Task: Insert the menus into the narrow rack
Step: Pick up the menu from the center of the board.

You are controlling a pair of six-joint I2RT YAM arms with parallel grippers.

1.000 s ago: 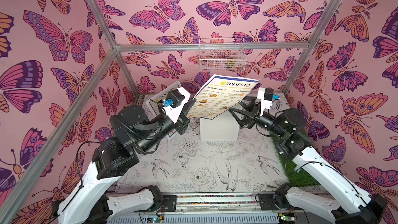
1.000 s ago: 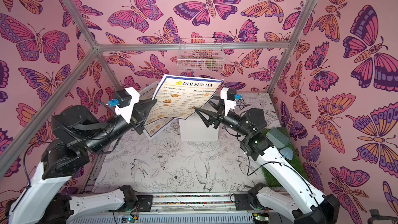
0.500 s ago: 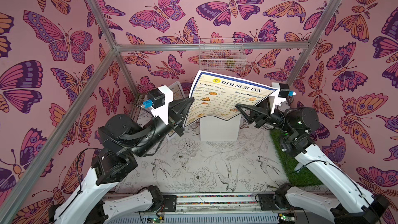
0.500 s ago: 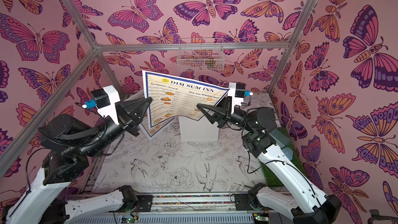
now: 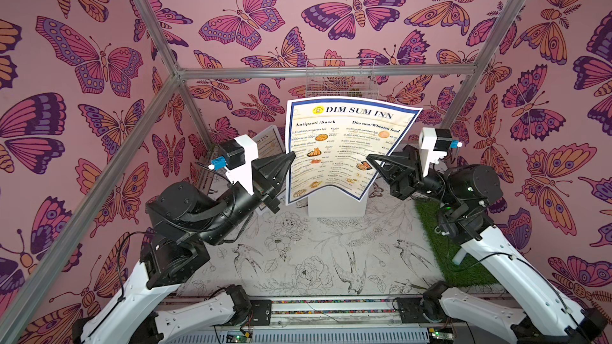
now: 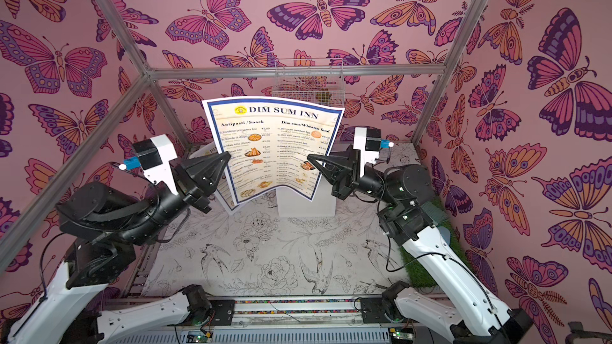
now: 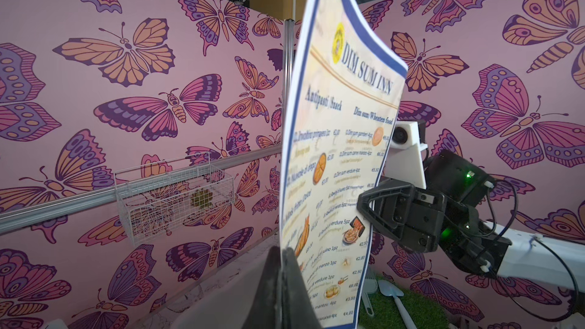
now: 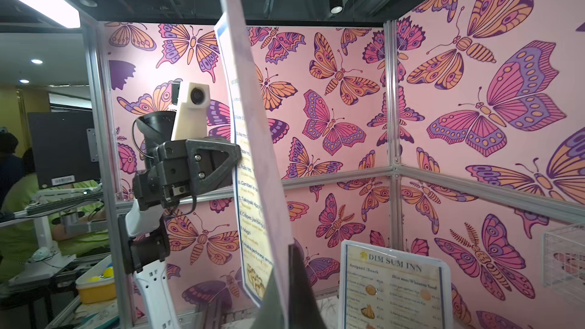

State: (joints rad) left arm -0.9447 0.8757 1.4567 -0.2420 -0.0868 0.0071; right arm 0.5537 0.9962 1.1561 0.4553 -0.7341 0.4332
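Noted: the right gripper (image 5: 369, 157), jaws apart a second ago, is now clamped on the right edge of the raised menu (image 5: 344, 147), the left gripper (image 5: 292, 157) pinching its left edge, so the bowed sheet hangs upright before the wire rack (image 5: 341, 77), apparently ready for two-handed insertion.

White block (image 5: 334, 205), green turf mat (image 5: 429, 226)
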